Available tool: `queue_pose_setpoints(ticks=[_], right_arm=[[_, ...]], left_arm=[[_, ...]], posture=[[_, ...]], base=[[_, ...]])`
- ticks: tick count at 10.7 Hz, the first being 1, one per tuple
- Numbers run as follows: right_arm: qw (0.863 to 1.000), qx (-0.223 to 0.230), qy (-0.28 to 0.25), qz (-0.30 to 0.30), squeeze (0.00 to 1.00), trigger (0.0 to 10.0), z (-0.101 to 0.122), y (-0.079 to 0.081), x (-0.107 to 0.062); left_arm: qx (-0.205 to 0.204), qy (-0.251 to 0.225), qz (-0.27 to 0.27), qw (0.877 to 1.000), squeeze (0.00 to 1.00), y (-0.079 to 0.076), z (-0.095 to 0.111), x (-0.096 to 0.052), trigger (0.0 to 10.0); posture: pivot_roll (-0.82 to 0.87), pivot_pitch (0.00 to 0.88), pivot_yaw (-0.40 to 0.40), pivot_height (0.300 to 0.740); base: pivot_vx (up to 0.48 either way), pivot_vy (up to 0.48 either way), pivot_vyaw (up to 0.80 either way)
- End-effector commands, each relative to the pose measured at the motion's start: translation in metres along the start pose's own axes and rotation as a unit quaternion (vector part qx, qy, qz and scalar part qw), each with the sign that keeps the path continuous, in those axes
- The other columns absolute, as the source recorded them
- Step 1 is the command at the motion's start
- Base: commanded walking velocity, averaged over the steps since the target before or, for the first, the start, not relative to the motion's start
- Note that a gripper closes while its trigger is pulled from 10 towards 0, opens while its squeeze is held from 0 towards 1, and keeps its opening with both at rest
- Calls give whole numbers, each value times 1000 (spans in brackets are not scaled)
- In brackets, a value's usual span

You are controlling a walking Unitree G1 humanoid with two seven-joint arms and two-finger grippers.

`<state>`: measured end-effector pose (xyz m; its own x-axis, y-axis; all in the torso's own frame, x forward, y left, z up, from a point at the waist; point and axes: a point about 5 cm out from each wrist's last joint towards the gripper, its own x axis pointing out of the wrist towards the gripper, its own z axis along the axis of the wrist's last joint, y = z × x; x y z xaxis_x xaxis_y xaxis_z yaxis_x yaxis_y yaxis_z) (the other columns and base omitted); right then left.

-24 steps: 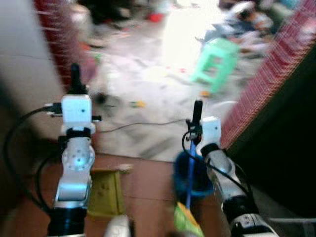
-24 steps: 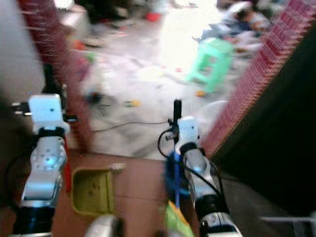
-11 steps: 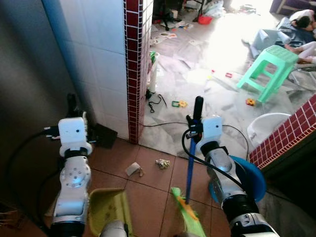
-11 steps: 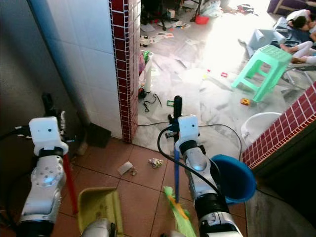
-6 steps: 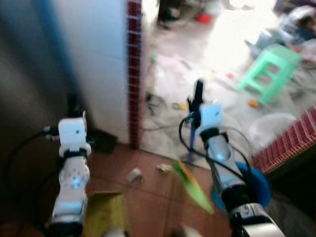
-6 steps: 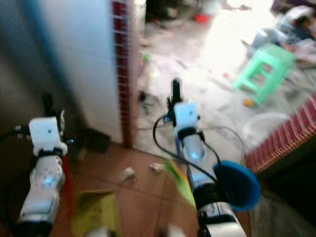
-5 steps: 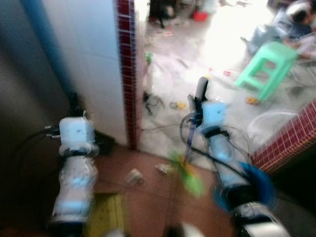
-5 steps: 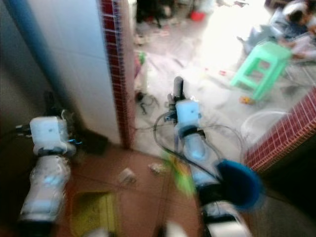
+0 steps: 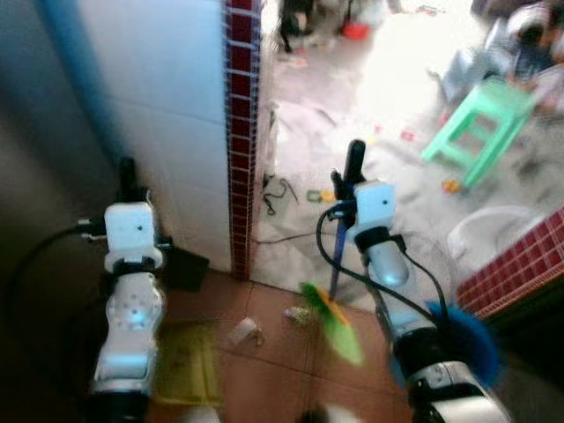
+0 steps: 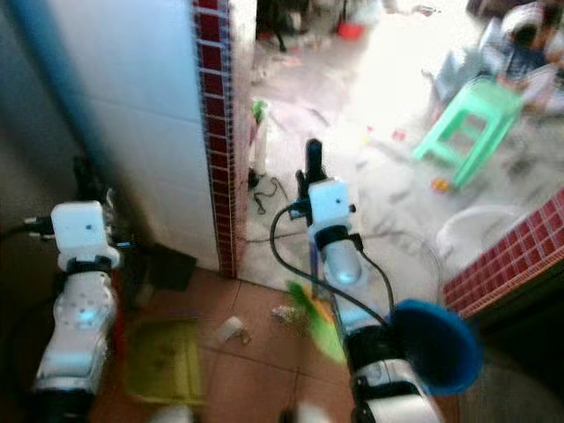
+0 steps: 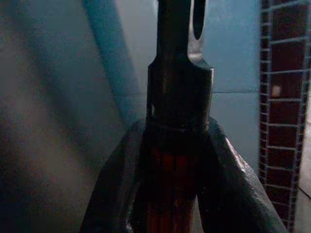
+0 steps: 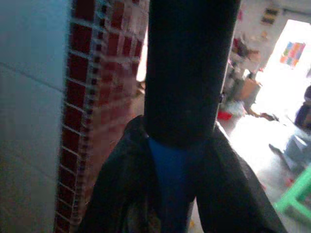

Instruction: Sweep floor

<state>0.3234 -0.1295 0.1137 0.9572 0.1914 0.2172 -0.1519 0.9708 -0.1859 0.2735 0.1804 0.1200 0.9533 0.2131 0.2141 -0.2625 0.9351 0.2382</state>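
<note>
Right hand [image 12: 177, 160]: fingers were clamped on the blue broom handle [image 9: 337, 256], just under its black grip [image 12: 192, 68]; in the head view it stood at about 1 o'clock from frame centre.
Left hand [image 11: 170, 160]: fingers were closed around the red dustpan handle [image 11: 167, 194], below that handle's black end cap [image 11: 179, 82]; in the head view it stood at 9 o'clock.
Broom head [image 9: 333, 319]: green and yellow bristles, blurred, were at 6 o'clock of the right hand, over the edge where brown tile meets pale floor. A second ago the bristles were low at the frame bottom, close to the robot; they had since swung outward and up toward the scraps.
Dustpan [image 10: 163, 359]: yellow-green tray lay on the brown tiles at 6 o'clock of the left hand, left of where it was a second ago.
Litter: a pale crumpled scrap [image 9: 244, 331] and a smaller crumb cluster [image 9: 295, 314] lay on the brown tiles between dustpan and broom head, the cluster just beside the bristles; both lay as before.
Blue basin [image 10: 438, 345]: by the right forearm at 4 o'clock, its blue bowl facing the camera.
Wall corner [image 9: 240, 132]: red-tiled edge on white tile stood at 12 o'clock between the arms.
Beyond: a green stool [image 9: 480, 123] stood on the bright floor at 2 o'clock, well apart, with a black cable [image 9: 282, 189] near the corner.
</note>
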Motion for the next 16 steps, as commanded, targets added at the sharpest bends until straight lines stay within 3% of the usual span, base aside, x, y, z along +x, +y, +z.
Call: queue_pose_setpoints(ticks=[1,5,7,8,11,13,16], right_arm=[[999,-24,-28,-4,0,10000,12,-5,7],[1000,-22,-20,1,0,10000,11,-5,5],[1000,-25,-18,-3,0,10000,14,-11,-1],[1000,-20,-6,-9,0,10000,12,-18,-7],[999,14,29,-31,0,10000,10,-29,-18],[998,35,42,-44,0,10000,12,-27,-21],[995,60,48,-58,0,10000,20,-22,-10]], left_arm=[[-17,-28,8,999,0,-1,12,2,10000],[24,1,19,1000,0,-12,-13,3,10000],[46,-12,35,998,0,-19,-19,10,10000],[52,-34,26,998,0,-30,-20,15,10000],[28,-10,14,999,0,-55,-27,22,10000],[11,-5,1,1000,0,-74,-26,22,10000],[38,-2,16,999,0,-82,-30,19,10000]], posture=[[54,0,-63,740],[25,0,-81,740],[-56,0,-75,740],[-81,0,-77,740],[-133,19,-97,740],[-142,65,-111,740],[-121,121,-125,740]], base=[[0,0,0],[0,0,0],[0,0,0],[0,0,0],[0,0,0],[0,0,0],[0,0,0]])
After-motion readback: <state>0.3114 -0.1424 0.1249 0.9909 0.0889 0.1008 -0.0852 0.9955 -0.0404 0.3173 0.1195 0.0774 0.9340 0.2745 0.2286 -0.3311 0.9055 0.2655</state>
